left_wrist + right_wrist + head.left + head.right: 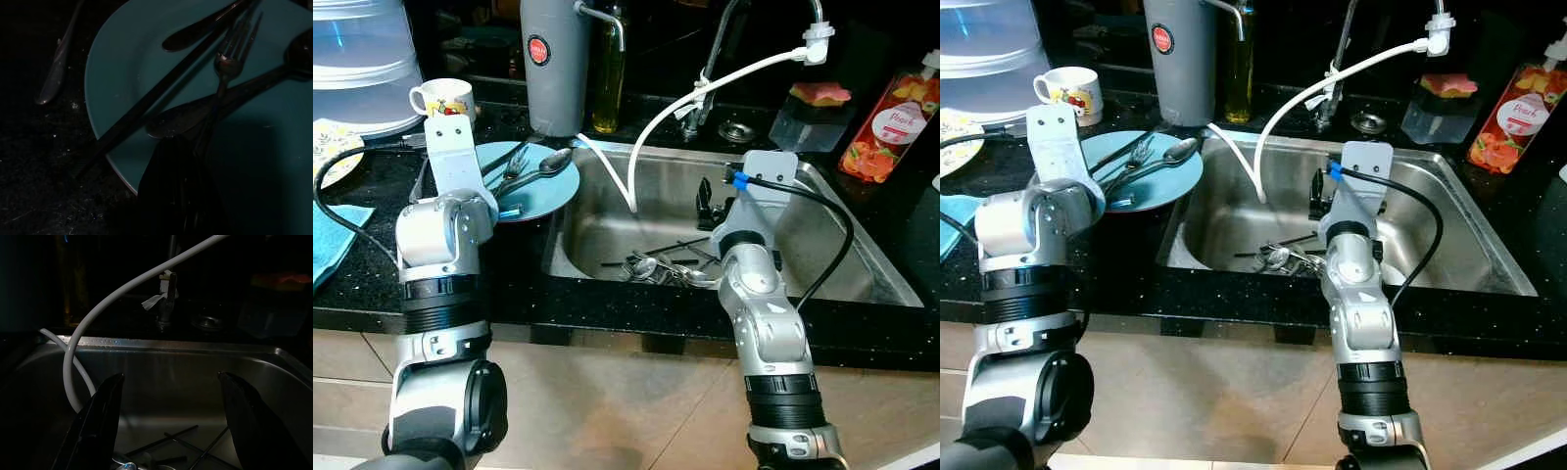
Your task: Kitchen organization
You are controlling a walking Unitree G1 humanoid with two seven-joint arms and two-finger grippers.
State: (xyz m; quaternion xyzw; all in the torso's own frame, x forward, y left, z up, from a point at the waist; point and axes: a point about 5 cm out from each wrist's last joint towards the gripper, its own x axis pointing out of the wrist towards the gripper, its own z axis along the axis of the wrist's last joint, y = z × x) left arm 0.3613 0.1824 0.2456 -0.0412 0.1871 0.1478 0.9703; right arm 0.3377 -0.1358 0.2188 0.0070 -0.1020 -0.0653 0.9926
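Silver arm segments fill the lower part of the head views, one at lower left and one at lower centre-right. The right pincer point(168, 431) hangs over the steel sink point(862, 257) in the middle of the frame, its two black fingers point(98, 423) spread wide apart with nothing between them. Below it, at the sink's bottom, lies a loose heap of cutlery point(664, 268) — spoons and thin dark chopsticks crossed over one another. A white hose point(666, 108) curves from the tap at upper centre down into the basin.

The left pincer point(178, 191) sits low over the blue plate point(548, 191) on the black table point(362, 274) at centre left, its dark fingers lying close together at the plate's rim; whether they grip anything cannot be told. On the plate rest a fork point(226, 63), a spoon point(548, 163) and a dark chopstick point(161, 95).

The sink cutlery looks light and stiff, but likely wet and slippery, and it lies flat against steel. A single handle sticking out of the heap seems the best place to pinch, across its narrow middle — the tangled pieces may drag each other along. The chopsticks are thin and could roll out of the fingers.
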